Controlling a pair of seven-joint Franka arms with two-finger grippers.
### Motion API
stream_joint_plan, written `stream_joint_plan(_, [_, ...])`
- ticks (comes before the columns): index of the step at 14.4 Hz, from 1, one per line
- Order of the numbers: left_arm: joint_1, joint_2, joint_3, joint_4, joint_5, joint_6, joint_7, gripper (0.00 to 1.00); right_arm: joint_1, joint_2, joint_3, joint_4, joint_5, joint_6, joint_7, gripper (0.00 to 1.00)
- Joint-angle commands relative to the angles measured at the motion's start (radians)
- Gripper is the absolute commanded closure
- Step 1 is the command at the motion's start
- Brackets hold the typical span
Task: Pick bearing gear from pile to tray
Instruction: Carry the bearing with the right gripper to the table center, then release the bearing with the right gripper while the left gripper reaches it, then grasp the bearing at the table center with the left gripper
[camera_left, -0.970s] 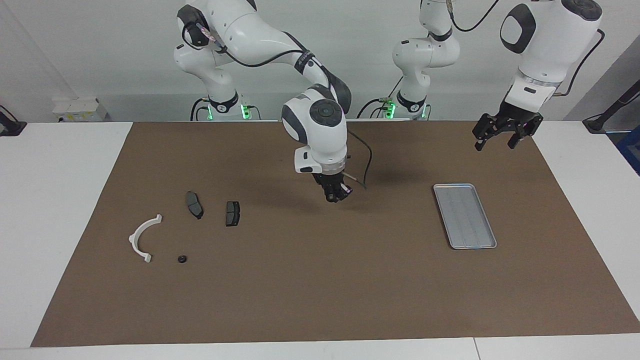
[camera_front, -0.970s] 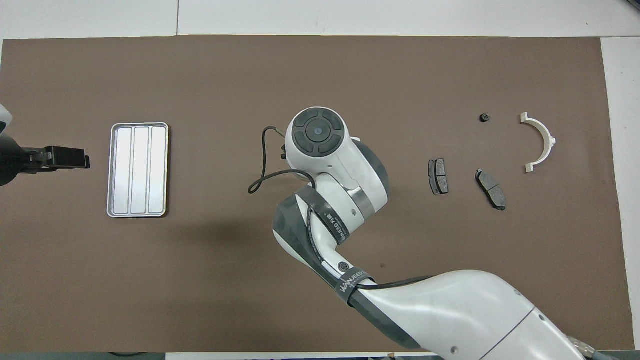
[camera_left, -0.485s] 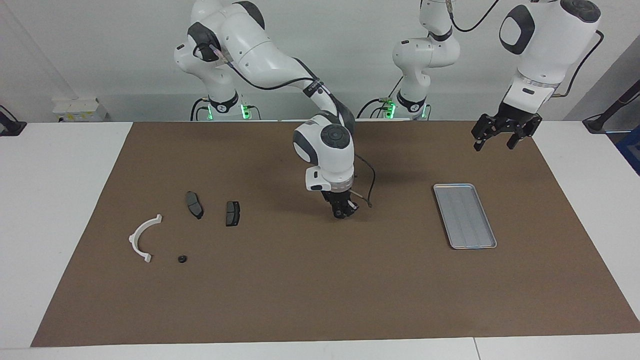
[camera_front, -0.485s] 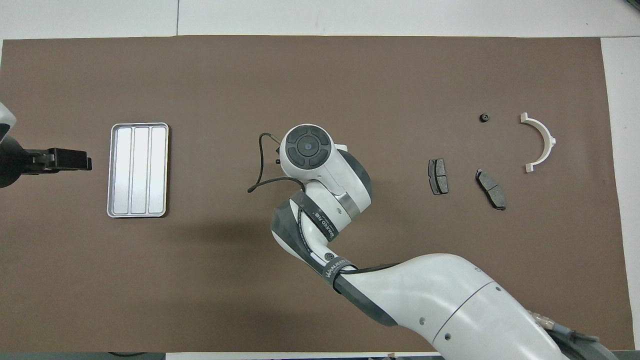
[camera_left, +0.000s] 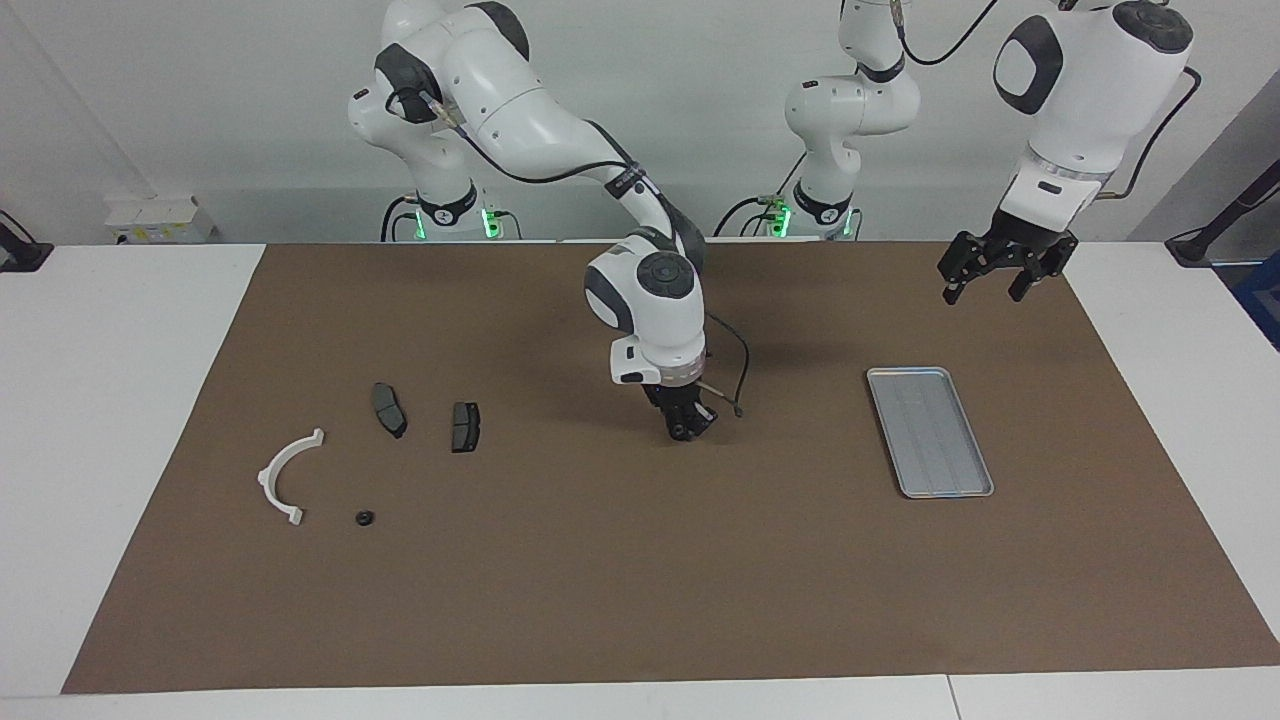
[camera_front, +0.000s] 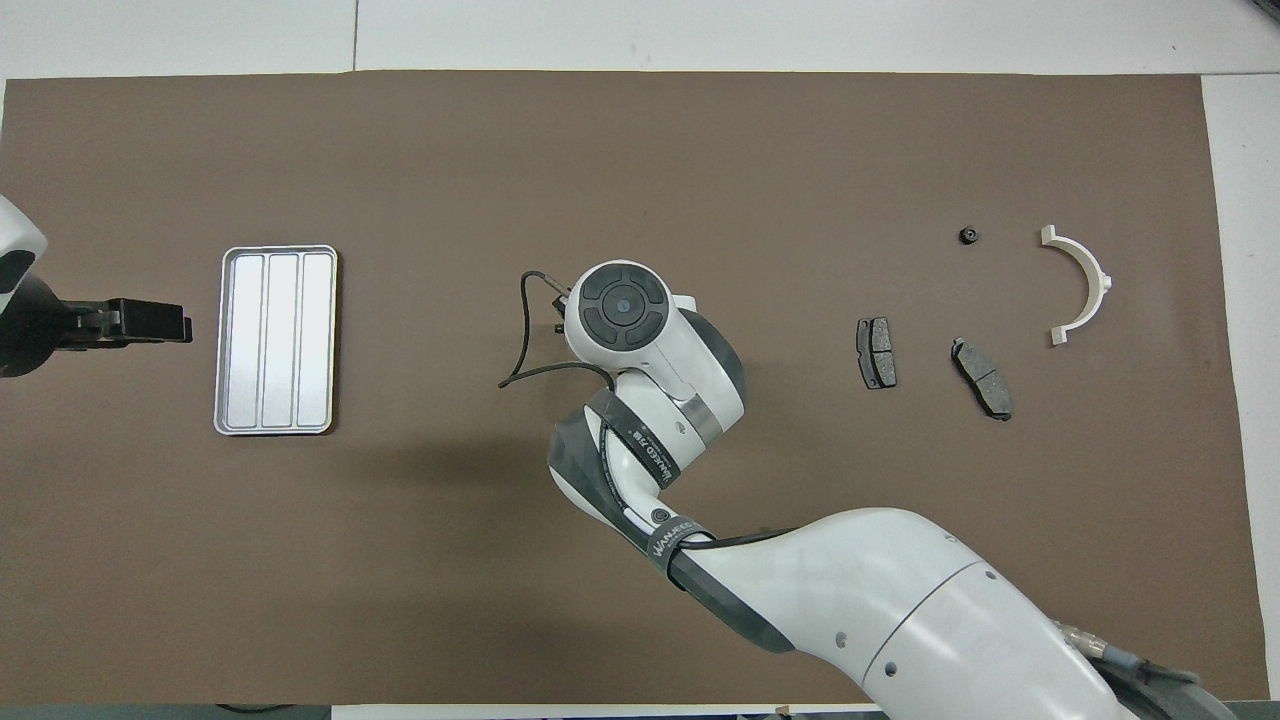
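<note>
The pile lies toward the right arm's end of the mat: a white semicircular bracket (camera_left: 264, 478) (camera_front: 1092, 275), two dark grey plates (camera_left: 388, 408) (camera_left: 465, 426) (camera_front: 876, 352) (camera_front: 982, 377) and one small black ring (camera_left: 364, 518) (camera_front: 967, 236). The silver tray (camera_left: 930, 430) (camera_front: 275, 340) is empty, toward the left arm's end. My right gripper (camera_left: 683, 428) points down, low over the bare middle of the mat, fingers partly apart; I cannot see whether it holds a small part. Its wrist (camera_front: 620, 305) hides it from above. My left gripper (camera_left: 983, 285) (camera_front: 160, 322) is open and raised beside the tray.
A brown mat (camera_left: 640, 600) covers most of the white table. A thin black cable (camera_left: 738, 370) loops off the right wrist. The mat between the right gripper and the tray is bare.
My right gripper has moved a little toward the tray's end and come down close to the mat, and is still moving slowly. My left gripper has shifted only slightly.
</note>
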Motion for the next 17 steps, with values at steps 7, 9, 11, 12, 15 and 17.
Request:
stream_joint_plan(7, [-0.209, 0.028, -0.008, 0.035, 0.012, 0.024, -0.392, 0.00, -0.232, -0.133, 0.004, 0.208, 0.012, -0.467, -0.426, 0.00])
stream_joint_plan(9, [-0.326, 0.110, -0.014, 0.064, 0.042, 0.046, -0.555, 0.00, -0.344, -0.158, 0.001, 0.202, 0.009, -0.518, -0.757, 0.00])
stream_joint_plan(11, [-0.433, 0.263, -0.015, 0.129, 0.091, 0.107, -0.738, 0.00, -0.451, -0.159, 0.001, 0.167, -0.004, -0.499, -0.988, 0.00])
stream_joint_plan(12, [-0.455, 0.306, -0.015, 0.127, 0.090, 0.168, -0.760, 0.00, -0.491, -0.162, -0.002, 0.147, -0.008, -0.480, -1.072, 0.00])
stream_joint_plan(15, [-0.529, 0.467, -0.014, 0.153, 0.090, 0.288, -0.875, 0.00, -0.579, -0.170, -0.002, 0.032, -0.080, -0.336, -1.166, 0.00])
stream_joint_plan(17, [-0.541, 0.550, -0.015, 0.183, 0.087, 0.349, -0.897, 0.00, -0.603, -0.140, -0.004, -0.005, -0.106, -0.241, -1.167, 0.00])
